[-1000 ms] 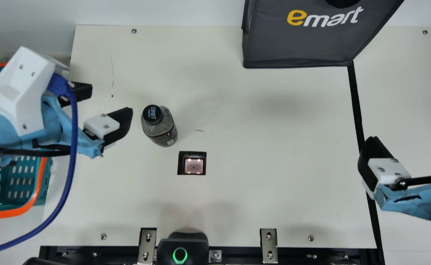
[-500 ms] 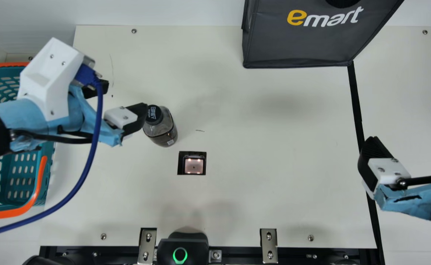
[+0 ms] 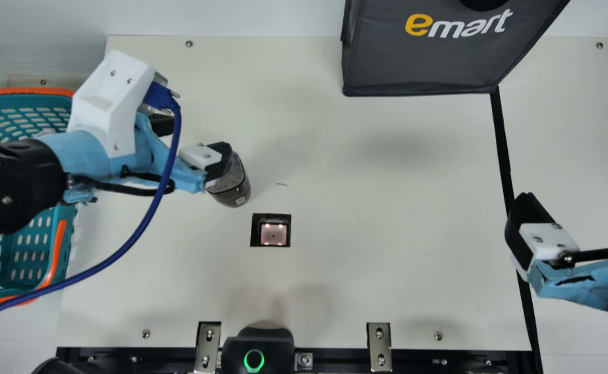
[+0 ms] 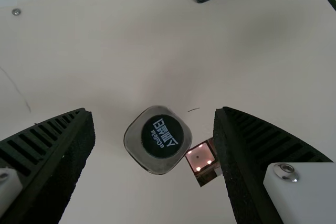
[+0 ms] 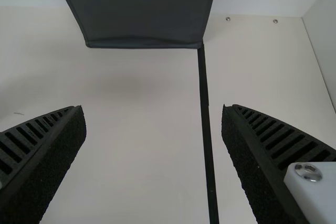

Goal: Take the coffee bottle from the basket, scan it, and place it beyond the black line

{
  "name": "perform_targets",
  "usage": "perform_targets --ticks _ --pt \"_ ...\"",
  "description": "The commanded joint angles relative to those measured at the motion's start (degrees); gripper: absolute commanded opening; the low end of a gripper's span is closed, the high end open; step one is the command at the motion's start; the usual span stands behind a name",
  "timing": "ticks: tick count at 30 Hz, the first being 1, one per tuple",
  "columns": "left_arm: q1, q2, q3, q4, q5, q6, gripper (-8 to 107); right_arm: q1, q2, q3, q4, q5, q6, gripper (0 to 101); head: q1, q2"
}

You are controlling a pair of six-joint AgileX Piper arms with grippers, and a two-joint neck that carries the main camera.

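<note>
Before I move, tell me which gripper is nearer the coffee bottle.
The left gripper: its open fingers frame the coffee bottle in its wrist view, while the right gripper hangs well away, by the black line.

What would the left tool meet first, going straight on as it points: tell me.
Most likely the coffee bottle: in the left wrist view, its cap shows between the sides of the open left tool. How much depth separates them is unclear.

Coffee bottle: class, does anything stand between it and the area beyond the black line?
Nothing visible stands between the bottle and the black line, but the right end effector hovers at the line and may obstruct a straight crossing.
</note>
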Motion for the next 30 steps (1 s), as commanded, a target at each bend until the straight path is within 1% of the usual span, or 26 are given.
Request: perform_targets --ticks 1,11,20,30 --pt "-0.7 0.2 0.3 0.8 -0.1 -2.1 90 0.0 0.0 0.0 0.0 0.0 0.0 91 -1.6 0.0" --pt "-2.9 1.4 2.3 3.7 -1.0 -7.9 90 0.0 0.0 0.0 0.0 0.0 0.0 91 -1.6 0.0" --pt "-3.6 2.6 4.0 5.2 -2.1 -10.5 90 0.0 0.0 0.0 0.0 0.0 0.0 91 -1.6 0.0" --pt "-4.5 4.5 4.5 6.9 -3.3 -13.7 90 0.0 0.0 0.0 0.0 0.1 0.0 91 -1.6 0.0"
